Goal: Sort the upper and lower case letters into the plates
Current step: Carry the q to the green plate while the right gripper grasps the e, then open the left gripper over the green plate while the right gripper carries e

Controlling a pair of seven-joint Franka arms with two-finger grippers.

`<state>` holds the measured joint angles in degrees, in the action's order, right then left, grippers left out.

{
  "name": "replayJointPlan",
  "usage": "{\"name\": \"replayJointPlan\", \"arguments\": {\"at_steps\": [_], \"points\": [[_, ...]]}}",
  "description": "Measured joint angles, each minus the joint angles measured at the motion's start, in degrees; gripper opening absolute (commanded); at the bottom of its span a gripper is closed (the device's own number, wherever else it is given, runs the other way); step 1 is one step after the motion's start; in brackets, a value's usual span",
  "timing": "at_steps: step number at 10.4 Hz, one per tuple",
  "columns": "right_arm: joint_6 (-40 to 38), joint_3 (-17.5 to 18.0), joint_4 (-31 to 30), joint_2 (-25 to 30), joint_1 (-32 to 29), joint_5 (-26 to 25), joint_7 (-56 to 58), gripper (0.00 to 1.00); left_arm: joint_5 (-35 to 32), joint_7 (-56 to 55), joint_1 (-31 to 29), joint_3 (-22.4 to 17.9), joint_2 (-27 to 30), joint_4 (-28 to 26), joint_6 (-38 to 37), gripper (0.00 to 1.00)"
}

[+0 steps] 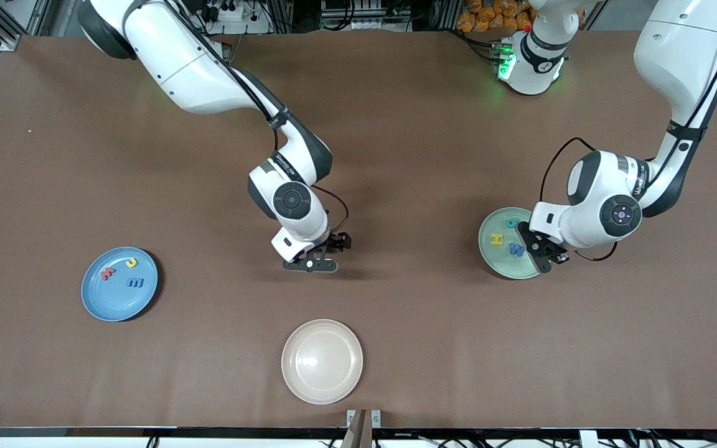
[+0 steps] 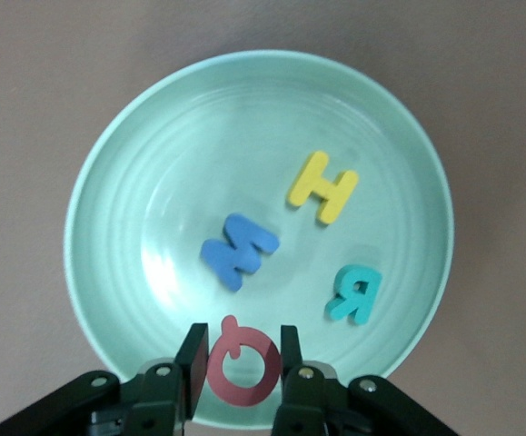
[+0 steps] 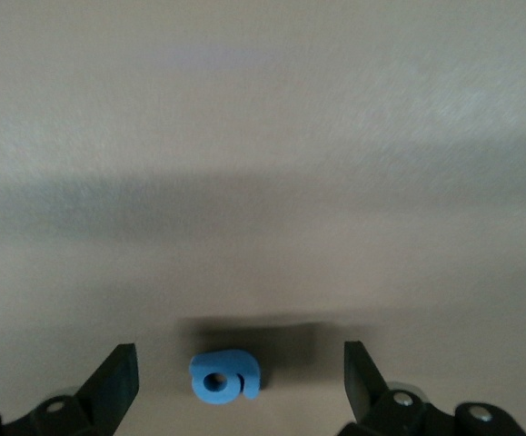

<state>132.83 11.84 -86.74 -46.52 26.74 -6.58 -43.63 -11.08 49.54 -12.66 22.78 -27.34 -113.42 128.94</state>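
Note:
My left gripper point(image 2: 240, 350) is shut on a red letter Q point(image 2: 250, 338) and hangs over the edge of the mint green plate point(image 2: 153, 182). In that plate lie a yellow H point(image 2: 322, 187), a blue M point(image 2: 238, 251) and a teal R point(image 2: 354, 294). My right gripper point(image 3: 240, 359) is open, low over the bare table near its middle, and a small blue letter point(image 3: 224, 377) lies flat between its fingers. The front view shows the left gripper point(image 1: 536, 252), the mint plate point(image 1: 495, 261), the right gripper point(image 1: 310, 264) and the light blue plate point(image 1: 100, 302) holding red point(image 1: 107, 273), yellow point(image 1: 131, 262) and blue point(image 1: 136, 283) letters.
A cream-beige plate point(image 1: 322, 361) with nothing in it sits near the table's front edge, nearer to the front camera than the right gripper. The blue plate is toward the right arm's end of the table, the mint plate toward the left arm's end.

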Motion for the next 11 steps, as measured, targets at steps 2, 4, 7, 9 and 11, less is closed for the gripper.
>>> {"name": "replayJointPlan", "arguments": {"at_steps": [2, 4, 7, 9, 11], "points": [[0.02, 0.01, 0.23, -0.52, 0.89, 0.05, -1.84, 1.00, 0.00, -0.01, 0.13, 0.39, 0.00, -0.68, 0.98, 0.86], [0.24, 0.01, 0.28, -0.53, 1.42, 0.19, -2.27, 1.00, 0.00, -0.04, -0.34, 0.24, 0.00, -0.98, 1.47, 0.95], [0.44, -0.11, 0.27, -0.69, 1.49, 0.42, -2.35, 1.00, 0.00, -0.26, -0.77, 0.29, 0.02, -0.98, 1.60, 0.95], [0.44, -0.28, 0.08, -0.98, 1.50, 0.51, -2.85, 1.00, 0.00, -4.18, -0.76, 1.05, 0.27, -0.94, 1.81, 0.95], [0.44, -0.61, 0.00, -1.44, 1.49, 0.51, -2.95, 1.00, 0.00, -13.75, -0.53, 2.39, 0.76, -0.38, 1.91, 0.95]]}}
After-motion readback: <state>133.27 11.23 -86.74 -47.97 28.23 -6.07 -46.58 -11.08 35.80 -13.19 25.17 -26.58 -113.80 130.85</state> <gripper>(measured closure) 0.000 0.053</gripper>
